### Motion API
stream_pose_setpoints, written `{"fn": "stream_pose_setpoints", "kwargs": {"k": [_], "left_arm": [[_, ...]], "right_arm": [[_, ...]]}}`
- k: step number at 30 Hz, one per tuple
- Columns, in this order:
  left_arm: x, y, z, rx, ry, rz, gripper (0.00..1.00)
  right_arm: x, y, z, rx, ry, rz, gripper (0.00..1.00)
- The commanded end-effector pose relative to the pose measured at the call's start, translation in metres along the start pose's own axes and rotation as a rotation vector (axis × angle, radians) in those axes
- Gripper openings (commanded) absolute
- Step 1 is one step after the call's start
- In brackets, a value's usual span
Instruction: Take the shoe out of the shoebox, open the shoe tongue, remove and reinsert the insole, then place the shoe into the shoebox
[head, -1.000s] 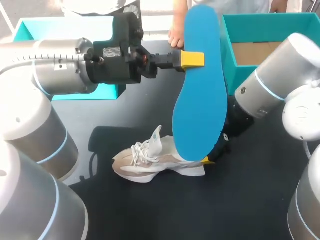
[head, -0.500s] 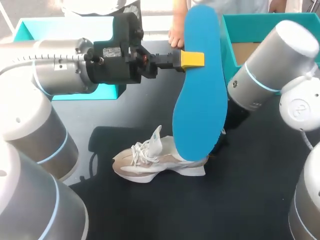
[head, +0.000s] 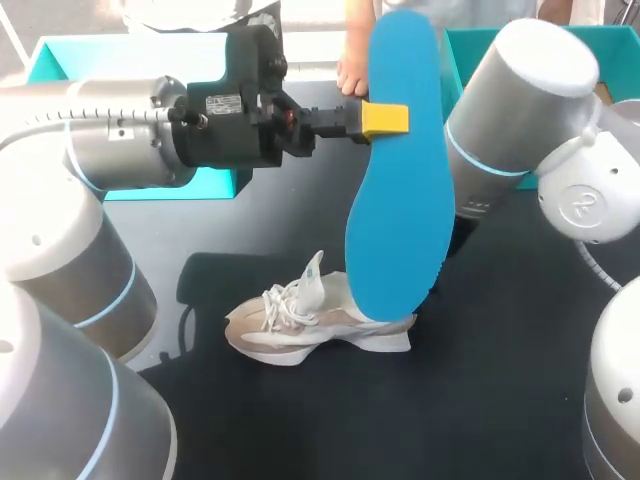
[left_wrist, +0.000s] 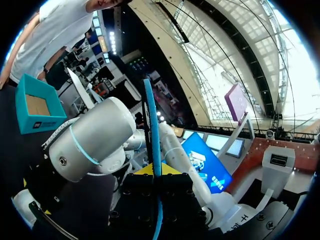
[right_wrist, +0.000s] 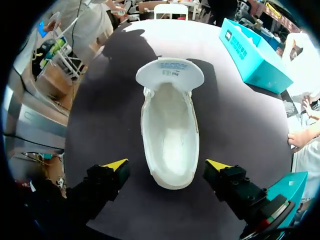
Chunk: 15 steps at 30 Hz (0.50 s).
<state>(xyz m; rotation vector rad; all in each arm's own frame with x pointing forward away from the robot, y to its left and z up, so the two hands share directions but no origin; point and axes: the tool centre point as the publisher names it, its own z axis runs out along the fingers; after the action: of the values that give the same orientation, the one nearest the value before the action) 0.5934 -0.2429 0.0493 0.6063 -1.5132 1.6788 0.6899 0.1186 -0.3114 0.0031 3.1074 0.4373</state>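
Pinching the blue insole (head: 400, 200) by its edge, our left tool (head: 385, 118) is holding it upright, upper centre of frame. Shoe (head: 300, 325) is lying on the worktop (head: 500, 400) at lower centre; our right tool (right_wrist: 167, 165) is hanging wide open astride its heel, not touching. Risk, imo: w/ the shoe unheld it may be sliding as we're pushing the insole in, & the thin pinch slipping.

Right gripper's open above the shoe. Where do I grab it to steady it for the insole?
Take the shoe by its heel, coming straight down. It stands upright on its sole with the opening facing up, and its heel end lies between the right gripper's open fingers. Closing there would probably clamp both side walls and leave the opening free, with the tongue folded forward.
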Motion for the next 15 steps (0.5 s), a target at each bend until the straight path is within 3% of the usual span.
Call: {"fn": "stream_pose_setpoints", "kwargs": {"k": [1, 10, 15], "left_arm": [[0.002, 0.003, 0.001, 0.006, -0.004, -0.001, 0.00], [0.002, 0.003, 0.001, 0.006, -0.004, -0.001, 0.00], [0.002, 0.003, 0.001, 0.006, -0.004, -0.001, 0.00]], "right_arm": [[-0.005, 0.008, 0.001, 0.133, 0.015, 0.003, 1.00], [-0.005, 0.008, 0.001, 0.133, 0.015, 0.003, 1.00], [-0.015, 0.019, 0.003, 0.145, -0.018, -0.016, 1.00]]}}
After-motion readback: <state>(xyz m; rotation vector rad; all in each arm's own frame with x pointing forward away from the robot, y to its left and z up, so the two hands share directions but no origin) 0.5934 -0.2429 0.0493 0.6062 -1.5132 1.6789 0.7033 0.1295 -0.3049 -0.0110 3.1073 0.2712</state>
